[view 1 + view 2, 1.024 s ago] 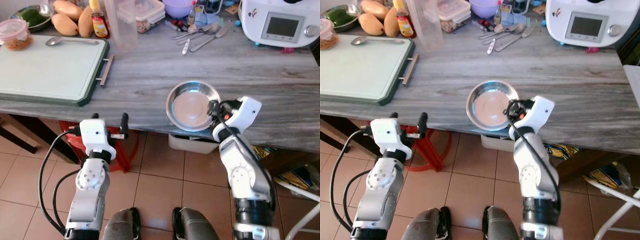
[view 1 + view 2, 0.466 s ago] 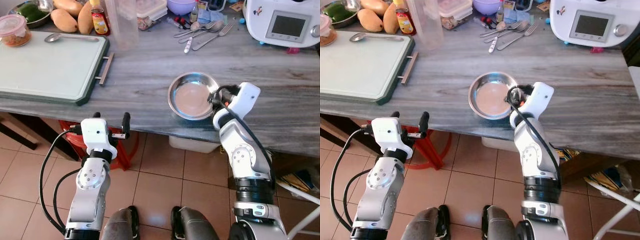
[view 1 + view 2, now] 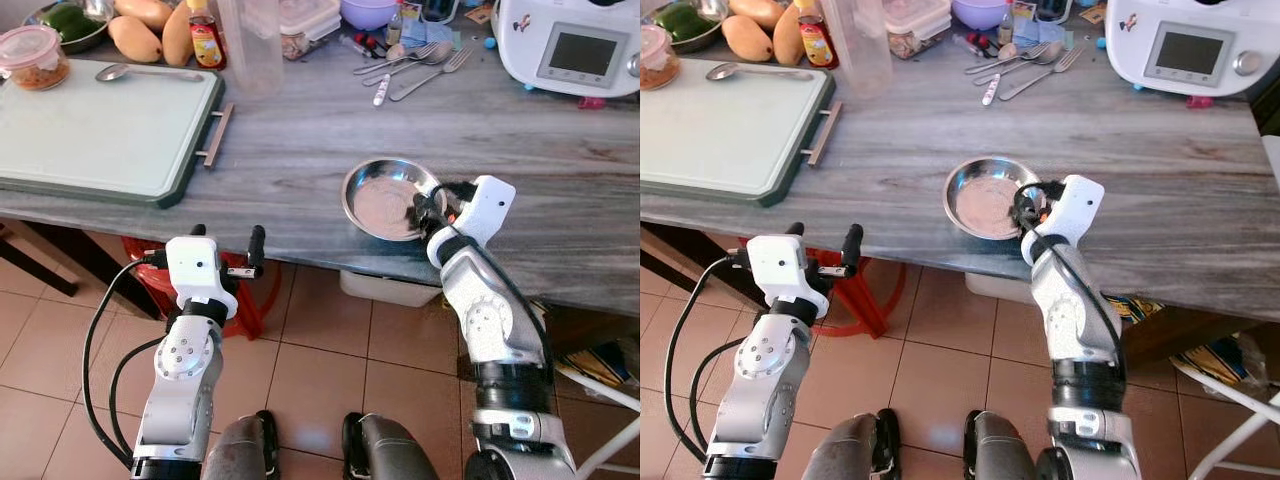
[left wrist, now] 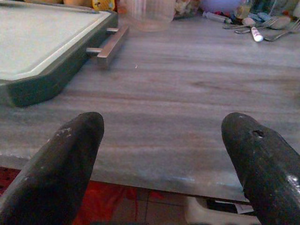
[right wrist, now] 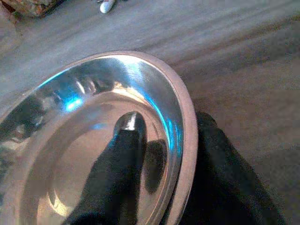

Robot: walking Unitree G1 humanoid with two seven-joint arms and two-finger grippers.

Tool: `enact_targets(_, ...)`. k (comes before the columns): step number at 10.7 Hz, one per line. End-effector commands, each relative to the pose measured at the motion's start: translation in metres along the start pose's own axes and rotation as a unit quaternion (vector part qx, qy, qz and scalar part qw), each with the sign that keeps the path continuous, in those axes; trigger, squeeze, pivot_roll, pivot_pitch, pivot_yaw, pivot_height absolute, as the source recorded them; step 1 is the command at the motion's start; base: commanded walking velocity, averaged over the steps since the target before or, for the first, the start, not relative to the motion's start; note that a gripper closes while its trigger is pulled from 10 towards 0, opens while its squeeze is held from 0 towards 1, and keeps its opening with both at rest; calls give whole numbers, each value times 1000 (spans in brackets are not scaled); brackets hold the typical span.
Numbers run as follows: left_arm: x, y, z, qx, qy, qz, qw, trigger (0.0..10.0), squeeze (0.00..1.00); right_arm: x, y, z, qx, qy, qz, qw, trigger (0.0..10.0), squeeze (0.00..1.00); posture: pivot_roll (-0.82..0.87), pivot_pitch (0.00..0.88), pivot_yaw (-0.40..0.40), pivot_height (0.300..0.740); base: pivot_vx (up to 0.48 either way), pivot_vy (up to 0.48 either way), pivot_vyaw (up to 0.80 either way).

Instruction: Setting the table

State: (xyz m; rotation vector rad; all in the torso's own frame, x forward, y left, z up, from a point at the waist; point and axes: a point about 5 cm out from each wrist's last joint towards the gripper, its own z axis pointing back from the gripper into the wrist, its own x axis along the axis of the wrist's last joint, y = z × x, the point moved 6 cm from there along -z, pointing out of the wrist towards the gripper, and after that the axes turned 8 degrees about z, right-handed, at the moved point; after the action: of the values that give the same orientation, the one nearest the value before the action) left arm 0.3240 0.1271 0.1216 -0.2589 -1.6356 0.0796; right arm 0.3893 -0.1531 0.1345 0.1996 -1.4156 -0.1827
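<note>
I have the right gripper [image 3: 428, 205] open around the near right rim of the steel plate [image 3: 385, 195], one finger [image 5: 123, 154] lying inside the dish and the other under the rim outside, so the jaws are astride the plate's edge. The plate sits on the grey wooden surface [image 3: 300, 140], close to its front edge and a little right of centre. From the right wrist camera I see the shiny inner wall of the plate curving around the inside finger.

My left gripper [image 3: 225, 240] hangs in front of the surface edge, above the tiled floor [image 3: 310, 360], holding nothing; its jaws are spread wide, and in the left wrist view both fingers [image 4: 61, 159] frame bare wood.

Off to the left on the surface lies a pale green cutting board [image 3: 100, 125] with a metal handle [image 3: 215, 135] on its right side and a spoon [image 3: 145, 72] at its far edge. Behind it stand a clear plastic jug [image 3: 250, 45], mangoes [image 3: 135, 35] and a sauce bottle [image 3: 205, 35]. Farther back, loose cutlery [image 3: 415, 65] lies in a bunch, and a white kitchen machine [image 3: 575, 45] with a screen sits at the far right.
</note>
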Motion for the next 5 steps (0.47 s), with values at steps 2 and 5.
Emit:
enact_targets(2,-1,0,0,1,3,4,1000,10000,0,12,2,7,2,-44,29,999,10000,1000,-29,193,7,740,0,0,0)
enact_targets(5,5,-3,0,1,-7,29,1000,10000,0,43,5,20,1,-143,96,985,10000,1000,-28,184,6,740,0,0,0)
